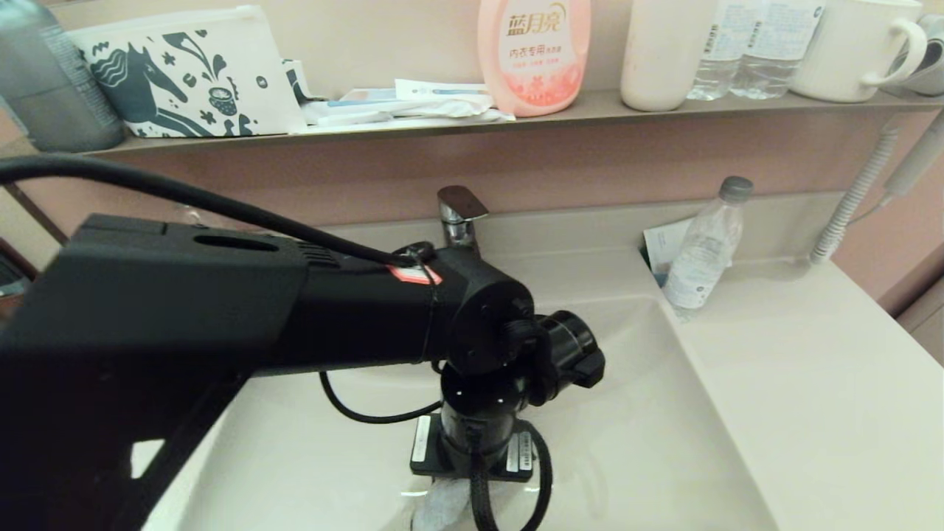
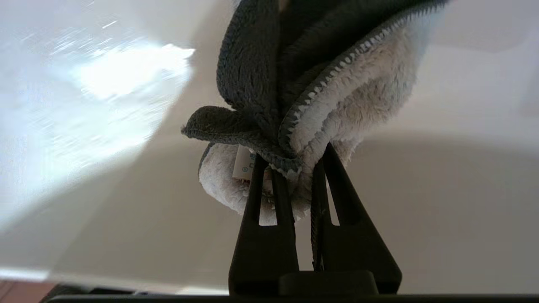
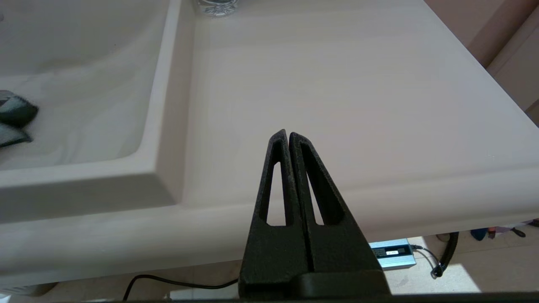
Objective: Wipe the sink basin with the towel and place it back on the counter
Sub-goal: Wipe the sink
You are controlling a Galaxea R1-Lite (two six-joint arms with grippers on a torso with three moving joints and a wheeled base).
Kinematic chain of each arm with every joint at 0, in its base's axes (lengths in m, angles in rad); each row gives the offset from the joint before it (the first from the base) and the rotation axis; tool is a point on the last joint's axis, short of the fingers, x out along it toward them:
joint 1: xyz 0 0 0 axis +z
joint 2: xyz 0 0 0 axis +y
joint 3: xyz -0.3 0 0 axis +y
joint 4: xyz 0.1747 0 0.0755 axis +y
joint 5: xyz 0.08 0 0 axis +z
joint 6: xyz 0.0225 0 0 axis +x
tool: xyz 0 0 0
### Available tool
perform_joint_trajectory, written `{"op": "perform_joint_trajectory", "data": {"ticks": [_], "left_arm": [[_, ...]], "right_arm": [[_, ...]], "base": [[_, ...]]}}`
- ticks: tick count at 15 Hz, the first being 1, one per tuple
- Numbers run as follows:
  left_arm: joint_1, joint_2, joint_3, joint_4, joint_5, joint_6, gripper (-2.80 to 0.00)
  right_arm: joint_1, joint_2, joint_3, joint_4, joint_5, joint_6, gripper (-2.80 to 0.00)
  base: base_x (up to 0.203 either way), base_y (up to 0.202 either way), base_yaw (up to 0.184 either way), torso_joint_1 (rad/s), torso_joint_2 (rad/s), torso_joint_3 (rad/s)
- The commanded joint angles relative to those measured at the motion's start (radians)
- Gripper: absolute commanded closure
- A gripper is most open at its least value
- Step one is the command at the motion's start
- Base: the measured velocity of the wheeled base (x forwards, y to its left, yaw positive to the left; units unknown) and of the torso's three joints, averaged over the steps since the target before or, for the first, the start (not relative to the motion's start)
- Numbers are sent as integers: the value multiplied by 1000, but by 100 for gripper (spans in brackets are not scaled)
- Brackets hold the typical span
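Note:
My left gripper [image 2: 294,156] is shut on a bunched fold of the towel [image 2: 328,84], fluffy light grey with a dark grey side and a small white tag. It hangs down into the cream sink basin [image 1: 649,413], low near the front wall; a bit of the towel [image 1: 442,505] shows under the black left arm [image 1: 354,310]. The towel's dark edge [image 3: 14,115] also shows in the right wrist view, inside the basin [image 3: 84,84]. My right gripper [image 3: 288,134] is shut and empty, parked over the front edge of the counter [image 3: 337,84]. The drain plug is hidden.
A chrome faucet [image 1: 459,214] stands behind the basin. A clear water bottle [image 1: 704,251] stands at the basin's rear right corner, with a hose [image 1: 848,206] further right. The wall shelf carries a horse-print pouch [image 1: 184,74], a pink bottle [image 1: 535,51] and a mug [image 1: 855,44].

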Motion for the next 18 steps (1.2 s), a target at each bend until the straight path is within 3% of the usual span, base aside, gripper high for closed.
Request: {"op": "perform_joint_trajectory", "data": {"ticks": [1,4,6,9,11,13,16,18], "left_arm": [[37,-118,156,-22,2,1,0],[133,-259,402,-131,4,84,0],[261,-351,524,-193,4,206,0],[433,-405,574,-244,3,370,0],[519,-409,579,-378,2,487,0],[542,-369,575,-486,4,535,0],[533,-298,572,-593,2,536,0],[487,-249,569,-646,1,524,0]], "right_arm": [[0,1,0,0,0,1,0],[0,1,0,0,0,0,0],[0,1,0,0,0,0,0],[0,1,0,0,0,0,0],[0,1,0,0,0,0,0],[0,1,0,0,0,0,0],[0,1,0,0,0,0,0],[0,1,0,0,0,0,0]], "base": [[0,0,0,0,0,0],[0,0,0,0,0,0],[0,0,0,0,0,0],[0,0,0,0,0,0],[0,0,0,0,0,0],[0,0,0,0,0,0],[0,0,0,0,0,0],[0,0,0,0,0,0]]}}
